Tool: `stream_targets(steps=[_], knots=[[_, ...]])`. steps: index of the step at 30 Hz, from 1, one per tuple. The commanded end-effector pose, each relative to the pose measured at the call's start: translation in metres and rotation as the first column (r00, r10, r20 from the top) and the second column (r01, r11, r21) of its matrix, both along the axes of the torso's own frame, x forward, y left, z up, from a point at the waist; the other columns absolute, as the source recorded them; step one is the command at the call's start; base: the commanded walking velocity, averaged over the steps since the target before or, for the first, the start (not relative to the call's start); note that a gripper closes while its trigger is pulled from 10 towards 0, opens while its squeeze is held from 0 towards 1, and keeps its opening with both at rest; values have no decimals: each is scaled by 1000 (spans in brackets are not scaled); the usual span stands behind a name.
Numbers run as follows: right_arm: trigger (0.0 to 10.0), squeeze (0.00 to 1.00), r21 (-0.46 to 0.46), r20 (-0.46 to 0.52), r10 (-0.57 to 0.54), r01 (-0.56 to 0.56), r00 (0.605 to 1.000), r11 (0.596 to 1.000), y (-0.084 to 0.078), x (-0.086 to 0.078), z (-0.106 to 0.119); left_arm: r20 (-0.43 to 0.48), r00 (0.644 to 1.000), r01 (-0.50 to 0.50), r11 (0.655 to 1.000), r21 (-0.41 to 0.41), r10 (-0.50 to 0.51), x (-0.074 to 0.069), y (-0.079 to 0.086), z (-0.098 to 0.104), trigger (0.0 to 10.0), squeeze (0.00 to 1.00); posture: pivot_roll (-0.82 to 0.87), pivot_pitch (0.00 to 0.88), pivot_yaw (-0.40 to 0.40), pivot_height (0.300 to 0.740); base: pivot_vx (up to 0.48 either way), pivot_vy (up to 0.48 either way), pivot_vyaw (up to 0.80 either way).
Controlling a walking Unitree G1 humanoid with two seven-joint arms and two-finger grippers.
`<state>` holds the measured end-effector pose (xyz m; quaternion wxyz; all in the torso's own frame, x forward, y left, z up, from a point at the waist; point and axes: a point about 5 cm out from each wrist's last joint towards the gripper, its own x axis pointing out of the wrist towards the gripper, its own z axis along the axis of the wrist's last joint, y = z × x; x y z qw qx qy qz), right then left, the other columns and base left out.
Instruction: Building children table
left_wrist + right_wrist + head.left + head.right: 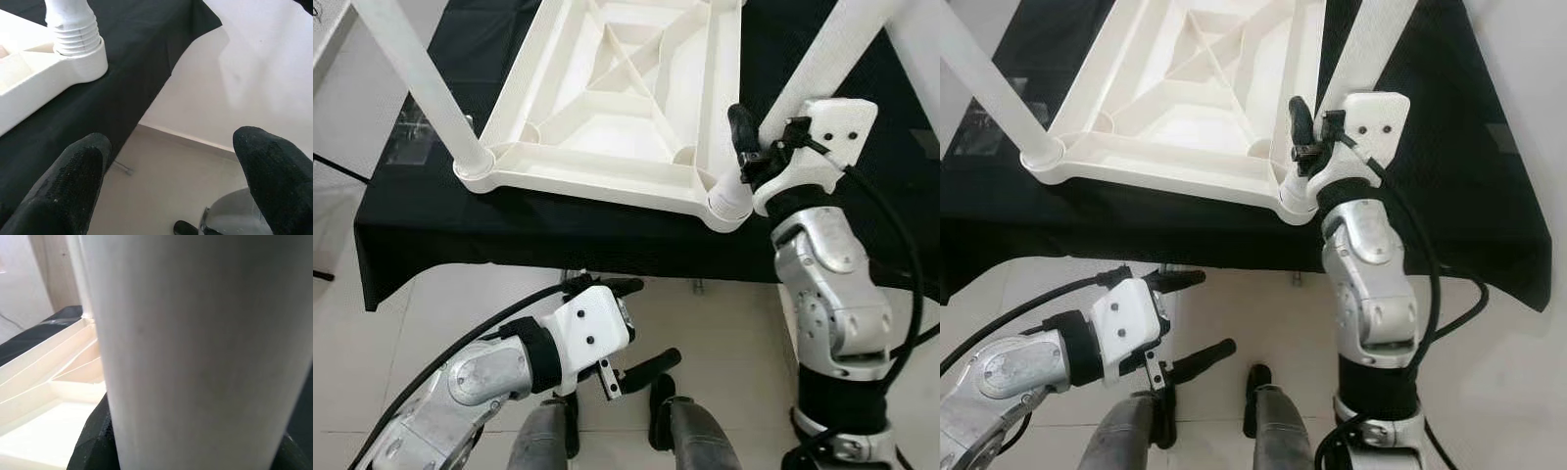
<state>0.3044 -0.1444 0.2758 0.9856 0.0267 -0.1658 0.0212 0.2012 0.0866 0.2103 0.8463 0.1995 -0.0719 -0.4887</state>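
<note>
Right wrist view: right gripper (759, 147) apparently clamps smooth white leg (195, 352); left gripper (641, 328) gapes.

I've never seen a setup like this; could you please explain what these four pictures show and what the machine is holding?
It is a humanoid robot with two silver arms. The two wide pictures come from its head, looking down; the other two come from cameras on its wrists. A white children's tabletop lies upside down on a black cloth. The right gripper is closed around a white leg standing in the tabletop's near corner socket. The left gripper hangs open, low, in front of the cloth, holding nothing.
</note>
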Motion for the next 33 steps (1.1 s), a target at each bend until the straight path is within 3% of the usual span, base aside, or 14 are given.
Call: stream_targets(steps=[1,5,14,17,21,26,33], knots=[[10000,0,1,-330,-27,29,944,1000,0,10,-64,-14,1000,15,1000,9,-15,-2,-1,-4,10000,0,31,408,-2,740,0,0,0],[10000,0,-32,-320,-16,6,947,999,21,11,-68,-6,1000,14,1000,10,-13,0,-2,-3,10000,0,41,403,-1,740,0,0,0],[10000,0,-118,-314,14,-54,949,992,38,17,-66,7,1000,6,1000,6,-6,2,-1,-2,10000,0,39,401,-4,740,0,0,0],[10000,0,-116,-312,19,-58,950,992,38,17,-66,7,1000,6,1000,6,-6,2,-1,-2,10000,0,39,401,-4,740,0,0,0],[10000,0,-106,-303,137,-176,943,979,39,23,-61,10,1000,6,1000,1,-6,2,-3,-1,10000,0,36,399,-5,740,0,0,0],[10000,0,-123,-306,202,-249,930,961,31,31,-53,14,1000,5,1000,0,-5,3,-3,-1,10000,0,34,397,-7,740,0,0,0],[10000,0,-97,-308,209,-249,928,964,24,38,-48,18,1000,5,1000,-2,-5,3,-3,-1,10000,0,35,397,-11,740,0,0,0]])
